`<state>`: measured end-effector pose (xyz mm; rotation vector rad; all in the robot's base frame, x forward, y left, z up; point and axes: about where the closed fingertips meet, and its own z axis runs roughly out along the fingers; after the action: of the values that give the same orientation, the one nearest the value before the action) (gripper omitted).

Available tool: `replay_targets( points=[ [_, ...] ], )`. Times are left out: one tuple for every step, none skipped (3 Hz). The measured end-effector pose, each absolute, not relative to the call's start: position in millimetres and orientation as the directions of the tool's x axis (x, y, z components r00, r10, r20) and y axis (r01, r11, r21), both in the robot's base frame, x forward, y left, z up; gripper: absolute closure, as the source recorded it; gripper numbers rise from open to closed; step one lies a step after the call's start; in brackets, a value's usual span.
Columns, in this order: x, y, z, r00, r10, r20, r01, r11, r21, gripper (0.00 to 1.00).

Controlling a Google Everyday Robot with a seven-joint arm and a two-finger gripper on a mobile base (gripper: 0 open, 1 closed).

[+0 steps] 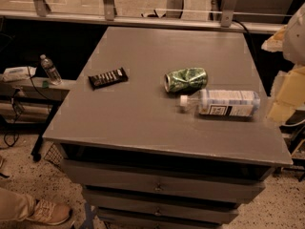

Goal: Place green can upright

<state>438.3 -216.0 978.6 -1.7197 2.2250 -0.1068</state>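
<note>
Nearest to you, at the lower left, a tan shoe (47, 213) is resting on the speckled floor beside the table (143, 128). The table's grey drawers (157, 187) are facing you, stacked under its front edge.

On the right half of the table, a clear plastic bottle (224, 103) is lying on its side, its white cap pointing left. Just behind it, the green can (186, 80) is also lying on its side, not upright. It is looking dented, and its silver end is facing left. The can is sitting just beside the bottle's neck, and you cannot tell whether the two are touching.

To the left, well apart from both, a dark wrapped bar (108, 78) is lying flat, angled slightly.

At the right edge of the view, off the table's side, the tool (289, 93) is showing only as a pale blurred mass. It is staying well apart from the can, and you cannot tell whether it is wide or narrow. It is holding nothing that you can see.

Past the table's left side, a small water bottle (50, 69) is standing upright on a lower bench (47, 87), near a white object (16, 73). Farthest off, metal posts (108, 1) are rising along a railing.
</note>
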Motion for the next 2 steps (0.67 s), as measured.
replay_targets(
  points=[
    [438, -216, 979, -0.220, -0.953, -0.209, -0.928, 0.270, -0.255, 0.00],
    [466, -199, 988, -0.094, -0.979, -0.180, -0.936, 0.149, -0.318, 0.00]
  ],
)
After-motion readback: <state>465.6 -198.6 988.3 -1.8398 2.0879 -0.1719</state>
